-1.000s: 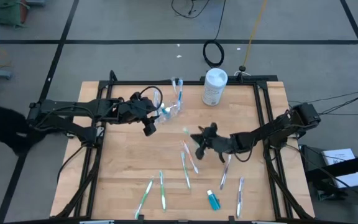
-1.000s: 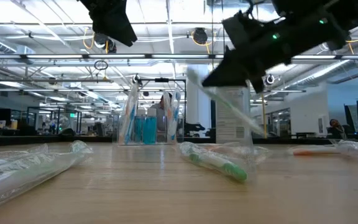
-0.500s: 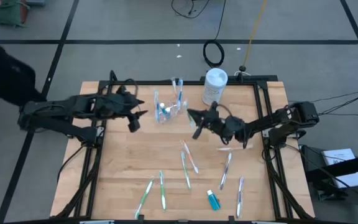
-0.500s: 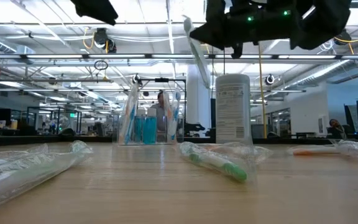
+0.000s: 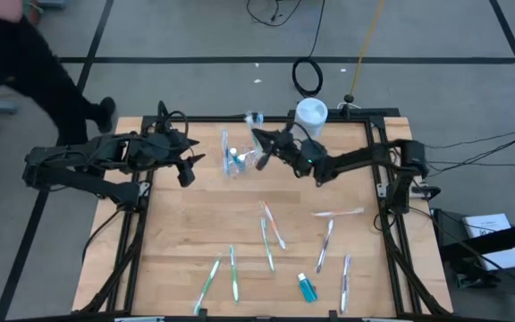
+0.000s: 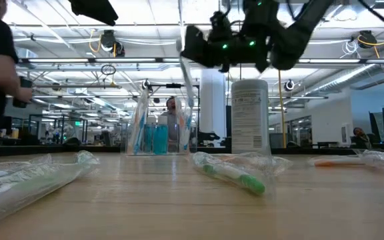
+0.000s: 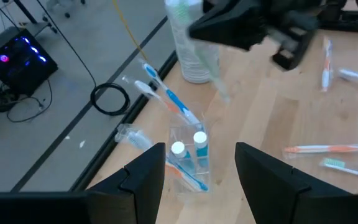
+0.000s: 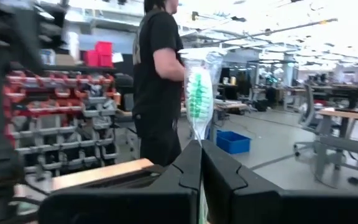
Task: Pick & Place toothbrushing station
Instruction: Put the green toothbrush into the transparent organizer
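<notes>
The clear cup (image 5: 233,159) stands near the table's far edge, holding toothbrushes and blue tubes (image 7: 199,144). My right gripper (image 5: 260,143) reaches in from the right. It is just right of the cup and higher, and is shut on a wrapped toothbrush (image 8: 197,93) with green bristles. In the low view the brush (image 6: 187,80) slants down from the gripper (image 6: 202,48) over the cup (image 6: 159,133). My left gripper (image 7: 204,180) hangs open left of the cup, raised and touching nothing. Several loose toothbrushes (image 5: 271,224) and a blue tube (image 5: 307,288) lie flat on the table. My right gripper pinches the wrapped toothbrush between its two fingers just below the bristle head (image 8: 199,134). The fingers come from the table's right, about level and tipped a little up, and lie across the brush. The brush is lifted clear and near upright, with head above and handle (image 6: 189,93) below.
A white canister (image 5: 309,118) stands at the far edge, close behind my right arm. A wrapped green toothbrush (image 6: 235,175) lies at mid-table. Black frame rails (image 5: 384,179) line the table's sides. A person in black (image 5: 25,54) moves beyond the far left corner.
My right gripper has carried the toothbrush up from mid-table toward the far edge and the cup. It has turned as it went, and its fingers have tipped from downward to about level. My left gripper has drawn back from the cup toward the left edge and risen a little.
</notes>
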You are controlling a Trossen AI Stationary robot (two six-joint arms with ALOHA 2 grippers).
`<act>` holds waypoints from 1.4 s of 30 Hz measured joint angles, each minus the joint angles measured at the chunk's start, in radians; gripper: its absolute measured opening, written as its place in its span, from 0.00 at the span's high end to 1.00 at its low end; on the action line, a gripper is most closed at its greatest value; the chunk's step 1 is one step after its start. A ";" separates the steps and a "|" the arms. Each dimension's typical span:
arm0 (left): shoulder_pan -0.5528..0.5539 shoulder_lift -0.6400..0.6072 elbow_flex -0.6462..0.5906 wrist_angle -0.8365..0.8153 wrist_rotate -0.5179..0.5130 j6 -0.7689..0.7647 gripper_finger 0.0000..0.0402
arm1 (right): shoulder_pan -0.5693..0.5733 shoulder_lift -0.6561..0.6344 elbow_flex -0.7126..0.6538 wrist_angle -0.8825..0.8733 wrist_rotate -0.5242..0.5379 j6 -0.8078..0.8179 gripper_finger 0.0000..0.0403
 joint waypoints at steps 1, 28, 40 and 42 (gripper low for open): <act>0.000 0.000 0.000 -0.006 0.000 0.001 0.50 | -0.011 0.025 0.021 0.000 0.000 0.004 1.00; 0.000 0.000 -0.037 -0.177 -0.004 -0.236 0.50 | -0.061 0.234 0.101 -0.166 0.030 0.105 1.00; -0.027 0.000 -0.068 -0.174 0.004 -0.303 0.50 | -0.064 0.231 0.000 -0.073 0.030 0.139 0.99; -0.029 0.000 -0.071 -0.173 0.005 -0.323 0.50 | -0.058 0.231 -0.006 -0.055 0.029 0.120 0.97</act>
